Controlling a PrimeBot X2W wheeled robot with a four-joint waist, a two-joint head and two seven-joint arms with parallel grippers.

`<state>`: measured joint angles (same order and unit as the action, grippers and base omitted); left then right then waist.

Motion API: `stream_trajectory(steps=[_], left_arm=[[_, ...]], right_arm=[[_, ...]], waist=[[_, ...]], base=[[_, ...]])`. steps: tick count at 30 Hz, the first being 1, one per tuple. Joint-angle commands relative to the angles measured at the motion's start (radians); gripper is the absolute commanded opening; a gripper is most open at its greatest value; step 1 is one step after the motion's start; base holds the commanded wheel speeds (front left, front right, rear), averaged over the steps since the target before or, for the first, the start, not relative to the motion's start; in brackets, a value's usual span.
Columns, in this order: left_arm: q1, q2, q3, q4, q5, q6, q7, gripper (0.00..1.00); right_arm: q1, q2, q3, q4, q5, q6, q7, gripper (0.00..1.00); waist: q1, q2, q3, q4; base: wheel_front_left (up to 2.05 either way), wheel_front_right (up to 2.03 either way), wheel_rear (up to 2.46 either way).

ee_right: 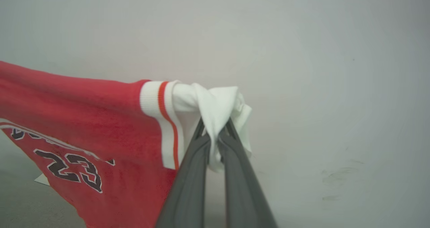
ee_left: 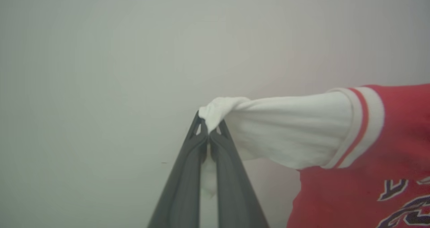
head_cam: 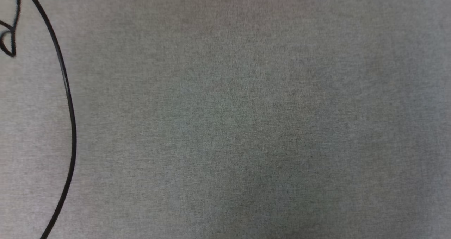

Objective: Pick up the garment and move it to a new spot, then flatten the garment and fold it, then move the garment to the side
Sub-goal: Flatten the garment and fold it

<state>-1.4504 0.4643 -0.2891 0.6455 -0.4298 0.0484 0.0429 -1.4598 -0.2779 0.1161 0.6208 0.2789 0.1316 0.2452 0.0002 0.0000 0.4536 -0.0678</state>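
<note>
Grey woven counter [head_cam: 246, 126], with a thin black cable [head_cam: 70, 126] curving across its left edge. I am holding the bright red soft T-shirt with white sleeves and striped trim [ee_right: 84, 120] in the air, stretched between my tools. My left tool [ee_left: 210, 130] is pinching shut on one white sleeve end [ee_left: 289, 130], and my right tool [ee_right: 215, 130] on the other [ee_right: 208, 103]. I am judging that level, evenly taut pinches will help the body land unwrinkled. I am seeing no container.

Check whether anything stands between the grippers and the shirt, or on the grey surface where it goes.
Nothing between them: the left gripper and right gripper are each shut on a white sleeve of the garment. On the grey surface, a black cable curves along its left side.
</note>
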Motion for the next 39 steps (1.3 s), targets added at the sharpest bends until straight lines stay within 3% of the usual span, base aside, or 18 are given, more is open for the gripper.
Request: stream_trajectory(steps=[1,11,21,31,39], left_arm=[[-0.031,0.010,0.006,0.019,-0.005,0.002,-0.011,0.00],[-0.011,-0.025,0.010,0.092,-0.046,-0.020,-0.033,0.00],[0.168,-0.081,0.031,0.203,-0.138,-0.078,-0.071,0.00],[0.514,-0.107,0.047,0.222,-0.205,-0.124,-0.183,0.00],[0.800,-0.094,0.053,0.113,-0.234,-0.099,-0.200,0.00]], right_arm=[[-0.043,0.007,0.011,0.036,0.010,-0.002,-0.022,0.00],[-0.097,0.027,0.074,0.174,0.051,-0.002,-0.103,0.00],[0.090,0.025,0.151,0.266,0.179,-0.002,-0.177,0.00],[0.451,-0.009,0.231,0.246,0.295,-0.002,-0.247,0.00],[0.721,-0.060,0.265,0.144,0.331,-0.002,-0.247,0.00]], waist=[[-0.0002,0.0000,0.048,-0.008],[-0.0002,0.0000,0.127,-0.004],[-0.0002,0.0000,0.104,0.007],[-0.0002,0.0000,-0.072,0.019],[-0.0002,0.0000,-0.243,0.020]], base=[[0.00,0.00,0.00],[0.00,0.00,0.00],[0.00,0.00,0.00],[0.00,0.00,0.00],[0.00,0.00,0.00]])
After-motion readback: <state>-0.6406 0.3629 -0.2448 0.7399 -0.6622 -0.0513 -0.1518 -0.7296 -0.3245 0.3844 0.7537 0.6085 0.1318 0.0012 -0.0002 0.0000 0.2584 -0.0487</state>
